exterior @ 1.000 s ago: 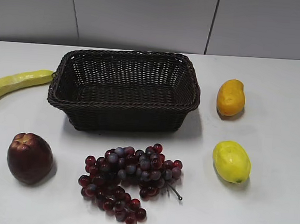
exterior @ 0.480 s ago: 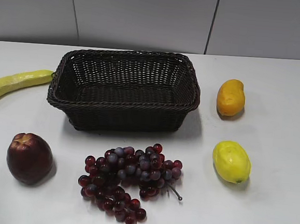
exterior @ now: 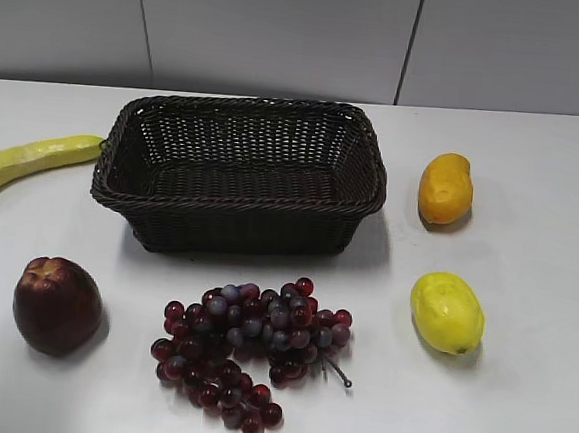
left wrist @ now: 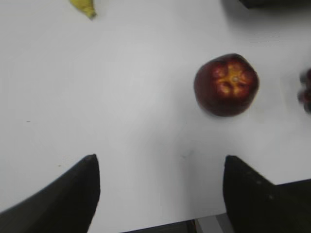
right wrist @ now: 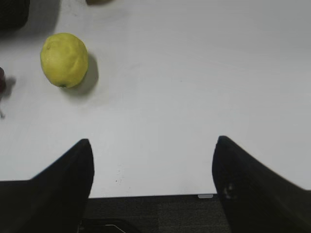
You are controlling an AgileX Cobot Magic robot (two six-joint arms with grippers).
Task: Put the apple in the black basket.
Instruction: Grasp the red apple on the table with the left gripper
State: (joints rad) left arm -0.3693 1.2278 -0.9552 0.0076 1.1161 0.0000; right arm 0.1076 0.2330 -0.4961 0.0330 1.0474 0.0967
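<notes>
The dark maroon apple [exterior: 57,306] stands upright on the white table at the front left; it also shows in the left wrist view [left wrist: 226,84], ahead and to the right of my left gripper [left wrist: 160,160]. That gripper is open and empty above the table's front edge. The black basket [exterior: 238,207] stands empty at the middle back. My right gripper [right wrist: 153,145] is open and empty over the front right edge. Neither gripper shows in the exterior view.
A bunch of dark red grapes [exterior: 249,348] lies right of the apple, in front of the basket. A yellow lemon-like fruit [exterior: 446,312] [right wrist: 64,59] and an orange mango [exterior: 445,188] lie right of the basket. A yellow banana [exterior: 23,162] lies at the left.
</notes>
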